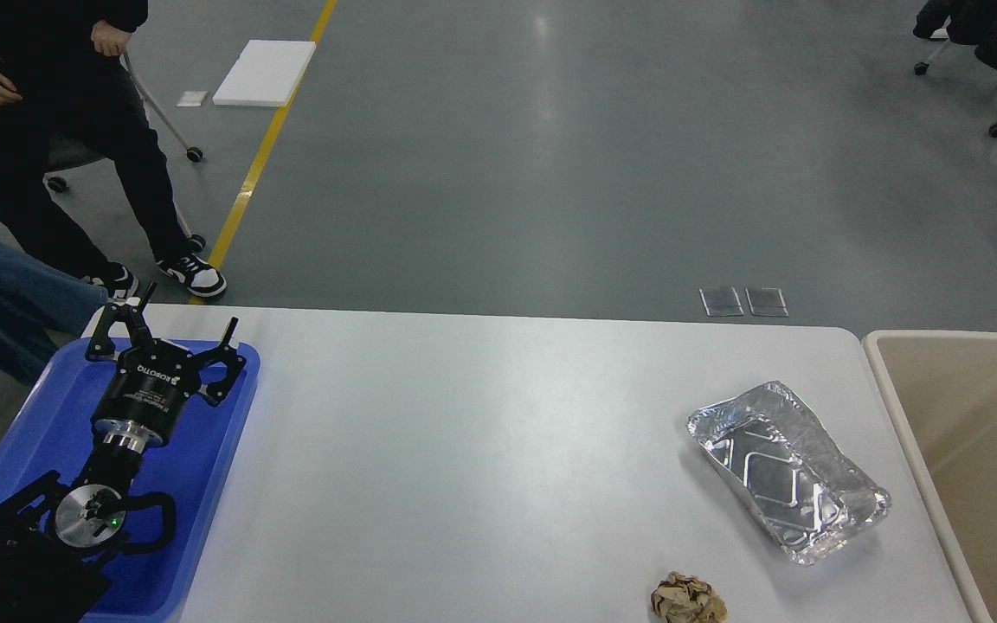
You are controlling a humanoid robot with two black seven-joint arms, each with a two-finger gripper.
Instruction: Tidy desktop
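The left gripper (pixel 189 313) hangs over the blue tray (pixel 204 484) with fingers spread and empty, on the white desktop (pixel 464 467) – which fills the foreground – bearing a foil container (pixel 786 472) and crumpled brown paper (pixel 689 599).

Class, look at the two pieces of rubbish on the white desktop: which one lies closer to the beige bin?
The crumpled silver foil tray: it lies near the desktop's right edge beside the beige rimmed bin, while the brown paper wad sits further left.

Blue tray (pixel 221 484): near left.
Foil container (pixel 786 472): right, crumpled.
Brown paper wad (pixel 689 599): near right.
Beige bin (pixel 901 415): far right edge.
White board (pixel 265 73): far floor.
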